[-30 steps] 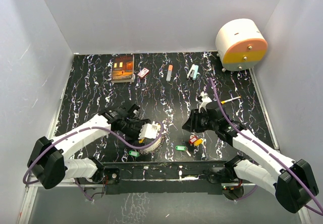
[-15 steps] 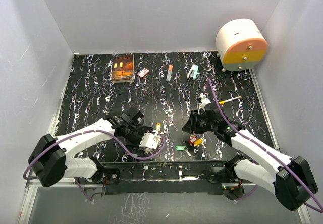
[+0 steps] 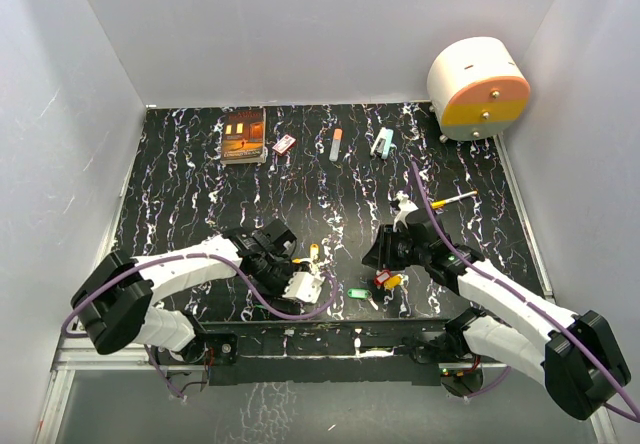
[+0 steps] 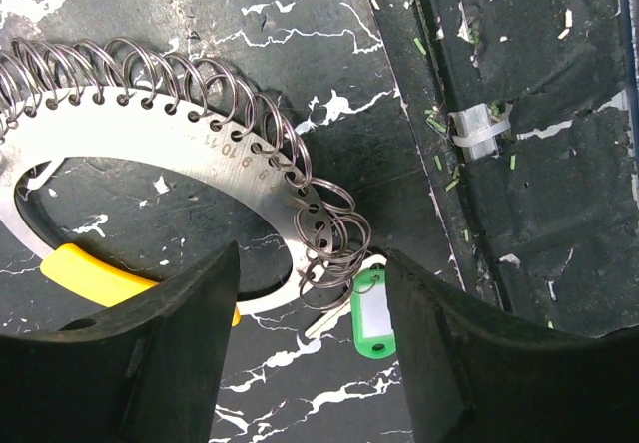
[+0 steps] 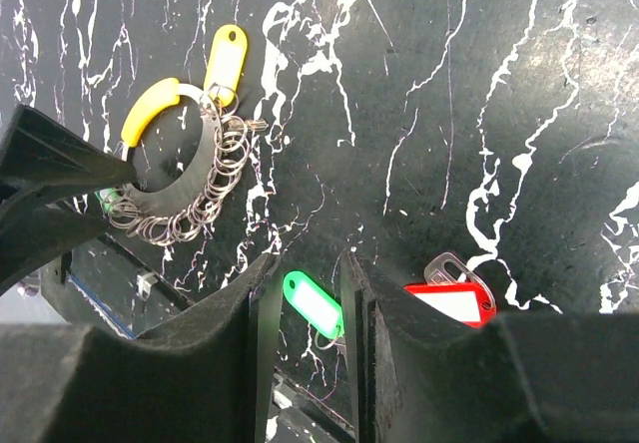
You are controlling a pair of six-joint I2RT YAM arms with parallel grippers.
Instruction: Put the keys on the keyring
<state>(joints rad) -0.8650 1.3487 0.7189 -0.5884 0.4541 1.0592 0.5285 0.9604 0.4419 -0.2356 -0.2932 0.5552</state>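
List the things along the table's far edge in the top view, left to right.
book → small red-and-white card → orange-capped marker → white-and-teal object → round white-and-orange device

Spread claw [image 4: 312,255] over keyring [image 4: 180,150], green-tagged key [image 4: 373,323] just beside its coils

The keyring [image 4: 150,139] lies on the table [image 3: 200,184] near its front edge; the keys [image 5: 313,306] lie just right of it.
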